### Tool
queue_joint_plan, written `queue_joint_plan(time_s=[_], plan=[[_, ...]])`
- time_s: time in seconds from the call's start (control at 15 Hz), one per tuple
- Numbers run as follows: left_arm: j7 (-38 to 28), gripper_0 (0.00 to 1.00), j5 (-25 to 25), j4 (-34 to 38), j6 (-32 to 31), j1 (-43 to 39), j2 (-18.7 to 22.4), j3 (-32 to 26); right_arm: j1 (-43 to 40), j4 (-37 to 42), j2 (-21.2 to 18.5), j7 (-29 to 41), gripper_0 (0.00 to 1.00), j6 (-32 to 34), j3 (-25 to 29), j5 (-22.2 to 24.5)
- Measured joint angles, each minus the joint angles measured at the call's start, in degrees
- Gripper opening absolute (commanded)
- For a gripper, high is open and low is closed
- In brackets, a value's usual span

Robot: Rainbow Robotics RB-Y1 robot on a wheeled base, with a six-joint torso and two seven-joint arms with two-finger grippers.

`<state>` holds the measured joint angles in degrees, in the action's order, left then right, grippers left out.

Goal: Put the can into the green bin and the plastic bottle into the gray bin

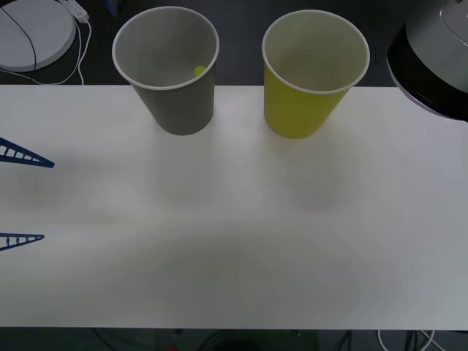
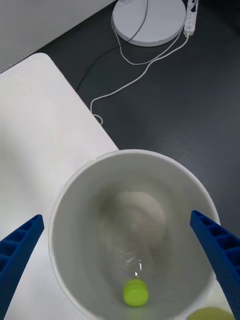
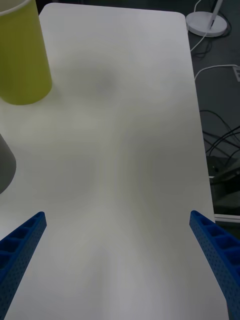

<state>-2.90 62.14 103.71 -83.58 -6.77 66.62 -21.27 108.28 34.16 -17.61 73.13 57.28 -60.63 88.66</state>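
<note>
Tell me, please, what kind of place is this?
Probably an indoor lab or test room: a plain white table holding the gray bin and the green bin, with cables on a dark floor.

A white table with rounded corners stands on a dark floor. Beyond its far edge a round white lamp base rests on the floor, with a white cable trailing from a power strip nearby.

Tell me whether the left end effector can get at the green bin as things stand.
Probably yes: the left end effector is open and empty at the table's left edge, and bare table lies before the green bin; the gray bin stands nearer.
</note>
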Motion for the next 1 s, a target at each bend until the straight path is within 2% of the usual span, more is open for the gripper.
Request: queue_joint_plan(time_s=[0.27,0.73,1.0], plan=[[0.0,1.0,0.0,0.0,0.0,0.0,0.0,0.0,-3.9,6.2,-5.2,-3.9,1.0,0.7,2.7,-1.6],[0.0,1.0,0.0,0.0,0.0,0.0,0.0,0.0,-13.8,28.5,-19.0,-4.4,1.0,0.8,6.4,-2.1],[0.0,1.0,0.0,0.0,0.0,0.0,0.0,0.0,-20.1,39.7,-25.6,-4.4,1.0,-0.4,9.1,-2.2]])
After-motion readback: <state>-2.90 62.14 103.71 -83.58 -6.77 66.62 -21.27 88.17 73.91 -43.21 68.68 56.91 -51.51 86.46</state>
